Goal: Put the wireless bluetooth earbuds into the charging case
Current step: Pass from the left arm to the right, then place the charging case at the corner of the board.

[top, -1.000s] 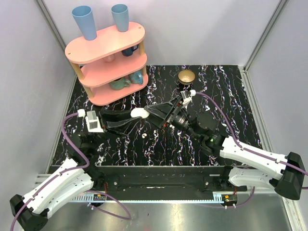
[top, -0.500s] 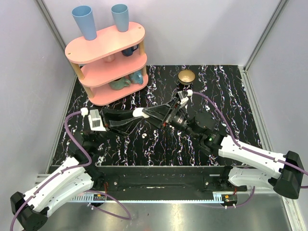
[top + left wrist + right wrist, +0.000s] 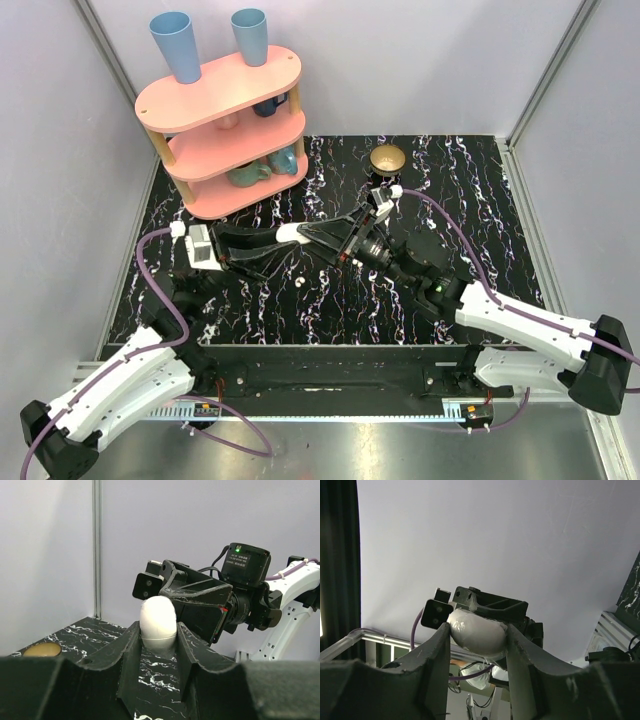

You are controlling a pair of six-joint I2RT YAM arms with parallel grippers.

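Observation:
The white charging case (image 3: 289, 233) is held above the middle of the table, between both grippers, and looks closed with its seam showing. My left gripper (image 3: 281, 238) comes from the left and grips its lower half (image 3: 157, 617) between its fingers (image 3: 129, 645). My right gripper (image 3: 303, 232) comes from the right and is clamped on the case (image 3: 479, 630) too. A tiny white piece (image 3: 300, 283), which may be one earbud, lies on the black marbled table just in front of the grippers. Another tiny white piece, which may be the other earbud, lies just beside my right gripper.
A small gold bowl (image 3: 387, 158) stands at the back middle of the table and also shows in the left wrist view (image 3: 42, 650). A pink three-tier shelf (image 3: 225, 130) with blue cups stands at the back left.
The right gripper has closed in over the case, so less of it shows from above. The left wrist has shifted slightly right and back. The case stays between both grippers.

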